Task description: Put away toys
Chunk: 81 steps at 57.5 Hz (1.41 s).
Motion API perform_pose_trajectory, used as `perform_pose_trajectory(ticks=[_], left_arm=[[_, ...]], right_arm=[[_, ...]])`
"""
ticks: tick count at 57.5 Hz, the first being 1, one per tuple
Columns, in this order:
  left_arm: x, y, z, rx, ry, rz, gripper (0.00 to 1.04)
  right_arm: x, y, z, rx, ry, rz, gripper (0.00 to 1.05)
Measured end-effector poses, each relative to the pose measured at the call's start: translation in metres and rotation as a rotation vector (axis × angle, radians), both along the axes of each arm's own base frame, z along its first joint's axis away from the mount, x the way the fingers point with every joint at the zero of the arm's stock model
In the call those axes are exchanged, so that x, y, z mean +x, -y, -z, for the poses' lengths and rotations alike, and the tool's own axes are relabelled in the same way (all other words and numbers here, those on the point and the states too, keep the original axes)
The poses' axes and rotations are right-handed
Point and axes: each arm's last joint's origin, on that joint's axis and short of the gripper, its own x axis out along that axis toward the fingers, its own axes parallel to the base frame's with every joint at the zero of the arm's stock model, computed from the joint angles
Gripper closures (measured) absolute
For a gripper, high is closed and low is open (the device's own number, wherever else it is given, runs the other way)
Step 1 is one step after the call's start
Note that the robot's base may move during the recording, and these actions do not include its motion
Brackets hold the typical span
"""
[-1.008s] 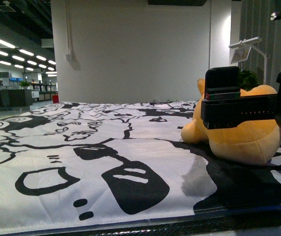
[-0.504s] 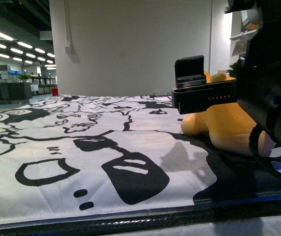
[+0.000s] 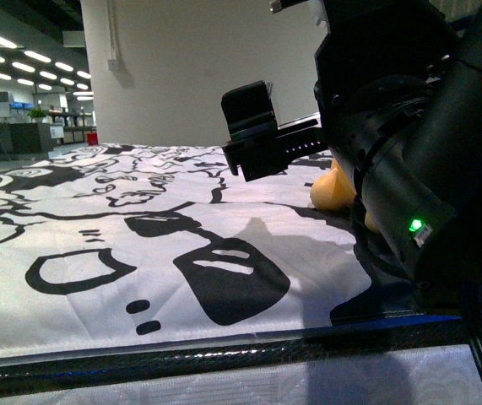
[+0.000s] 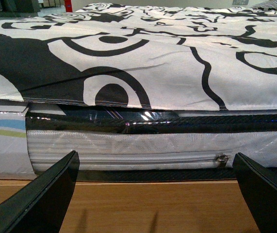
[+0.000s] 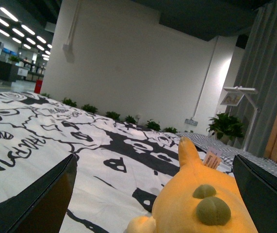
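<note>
Partly hidden by the right arm, the toy lay on the sheet at 3 o'clock; right gripper spread wide near it, left gripper equally wide, facing the mattress edge

Bed spread with a white cover printed in bold black doodle shapes, lying smooth but for faint creases. Below the cover's hem a dark glossy band and the quilted white mattress side show, above a wooden bed frame. On the cover, toward the bed's right side, lies an orange-yellow plush toy with two olive-tan spots
</note>
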Motion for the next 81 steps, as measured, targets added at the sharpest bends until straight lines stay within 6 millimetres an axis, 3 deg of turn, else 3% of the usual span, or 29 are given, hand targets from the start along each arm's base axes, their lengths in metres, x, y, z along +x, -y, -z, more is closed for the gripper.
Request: perform_pose_trajectory(ticks=[11, 26, 55, 81], left_arm=[[0.0, 0.0, 0.0, 0.0, 0.0, 0.0, 0.06], [0.0, 0.0, 0.0, 0.0, 0.0, 0.0, 0.06], [0.0, 0.0, 0.0, 0.0, 0.0, 0.0, 0.06], [0.0, 0.0, 0.0, 0.0, 0.0, 0.0, 0.06]], right_arm=[[0.016, -0.004, -0.001, -0.032, -0.034, 0.028, 0.06], [0.043, 0.014, -0.012, -0.039, -0.11, 0.082, 0.06], [0.051, 0.033, -0.023, -0.078, -0.103, 0.081, 0.06], [0.06, 0.054, -0.007, -0.081, -0.323, 0.081, 0.06]])
